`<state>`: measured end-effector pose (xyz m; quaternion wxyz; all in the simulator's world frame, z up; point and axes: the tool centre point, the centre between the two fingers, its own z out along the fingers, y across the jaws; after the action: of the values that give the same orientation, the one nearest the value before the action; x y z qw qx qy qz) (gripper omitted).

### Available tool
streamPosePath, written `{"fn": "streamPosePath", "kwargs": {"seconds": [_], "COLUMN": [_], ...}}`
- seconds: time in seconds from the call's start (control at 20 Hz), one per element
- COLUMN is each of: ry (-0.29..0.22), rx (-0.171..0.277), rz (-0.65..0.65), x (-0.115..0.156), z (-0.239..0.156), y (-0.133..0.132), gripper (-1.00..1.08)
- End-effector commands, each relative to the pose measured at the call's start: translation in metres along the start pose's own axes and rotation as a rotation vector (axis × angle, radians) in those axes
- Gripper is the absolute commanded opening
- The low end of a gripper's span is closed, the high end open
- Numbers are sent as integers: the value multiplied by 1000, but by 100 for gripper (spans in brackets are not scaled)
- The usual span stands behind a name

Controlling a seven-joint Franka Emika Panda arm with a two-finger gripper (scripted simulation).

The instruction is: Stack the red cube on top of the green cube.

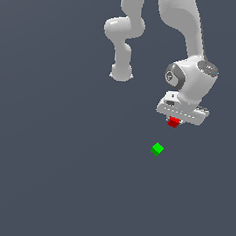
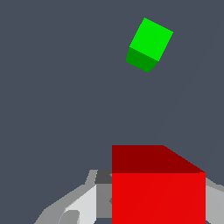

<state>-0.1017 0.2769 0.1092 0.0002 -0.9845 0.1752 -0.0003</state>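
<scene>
In the exterior view the red cube (image 1: pixel 174 122) hangs just under the white hand, with my gripper (image 1: pixel 174 123) shut on it. The wrist view shows the red cube (image 2: pixel 158 188) large and close, with grey fingers (image 2: pixel 83 203) against its sides and my gripper (image 2: pixel 157 208) closed around it. The green cube (image 1: pixel 157 149) lies on the dark floor, below the held cube and slightly toward the exterior view's left, clearly apart from it. In the wrist view the green cube (image 2: pixel 148 43) looks much smaller and is turned at an angle.
The arm's white links (image 1: pixel 187 25) and its base (image 1: pixel 121 72) stand at the back of the scene. All around the cubes is plain dark grey floor (image 1: pixel 61 160).
</scene>
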Motion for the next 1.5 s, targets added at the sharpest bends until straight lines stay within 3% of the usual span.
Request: {"fn": "streamPosePath", "kwargs": {"seconds": [0.0, 0.5, 1.15, 1.45], "ry": [-1, 0, 0, 0], "rx": [-1, 0, 0, -1], "rz": [0, 0, 0, 0], "x": [0, 13, 99, 126], "z": [-8, -4, 33, 44], "y": [0, 3, 22, 27], "gripper": [-100, -100, -100, -100]}}
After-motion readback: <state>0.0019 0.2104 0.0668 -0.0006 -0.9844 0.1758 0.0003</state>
